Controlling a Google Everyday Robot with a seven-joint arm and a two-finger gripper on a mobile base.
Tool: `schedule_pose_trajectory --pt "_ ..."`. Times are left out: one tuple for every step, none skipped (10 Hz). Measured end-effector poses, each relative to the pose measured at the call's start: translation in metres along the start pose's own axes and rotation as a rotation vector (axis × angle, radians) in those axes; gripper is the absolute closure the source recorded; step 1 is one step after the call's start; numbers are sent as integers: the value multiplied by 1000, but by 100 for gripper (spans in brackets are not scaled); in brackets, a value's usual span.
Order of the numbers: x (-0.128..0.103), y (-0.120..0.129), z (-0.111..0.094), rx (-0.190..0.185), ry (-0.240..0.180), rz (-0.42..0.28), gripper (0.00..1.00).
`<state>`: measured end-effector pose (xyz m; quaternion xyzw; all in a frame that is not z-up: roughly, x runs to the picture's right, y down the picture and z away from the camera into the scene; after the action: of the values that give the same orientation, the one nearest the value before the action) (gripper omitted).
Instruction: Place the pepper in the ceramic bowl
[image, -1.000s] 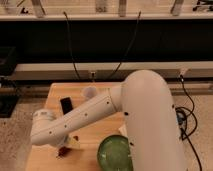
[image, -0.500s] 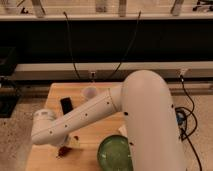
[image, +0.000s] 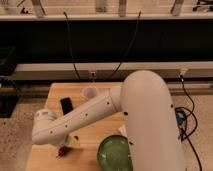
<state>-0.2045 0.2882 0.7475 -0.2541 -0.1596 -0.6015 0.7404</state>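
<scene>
One gripper (image: 69, 144) is being held low over the wooden surface (image: 55, 95), its jaws spread wide. One pepper (image: 62, 150) is lying just beside it. One ceramic bowl (image: 116, 152) is sitting near its right; one black phone (image: 66, 105) and one cup (image: 90, 92) are standing beyond it.

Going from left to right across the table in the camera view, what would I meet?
Pepper with the gripper right by it → white cup → ceramic bowl.
</scene>
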Motion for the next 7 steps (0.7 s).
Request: schedule_pose_trajectory --pt "0 -1 0 2 0 1 20" --pt "1 -1 0 3 0 1 22" --pt "2 -1 0 4 0 1 25" --pt "3 -1 0 5 0 4 30" --pt "4 -1 0 6 1 6 31" --pt "4 -1 1 6 1 5 30" --pt "4 -1 4 7 -1 5 27"
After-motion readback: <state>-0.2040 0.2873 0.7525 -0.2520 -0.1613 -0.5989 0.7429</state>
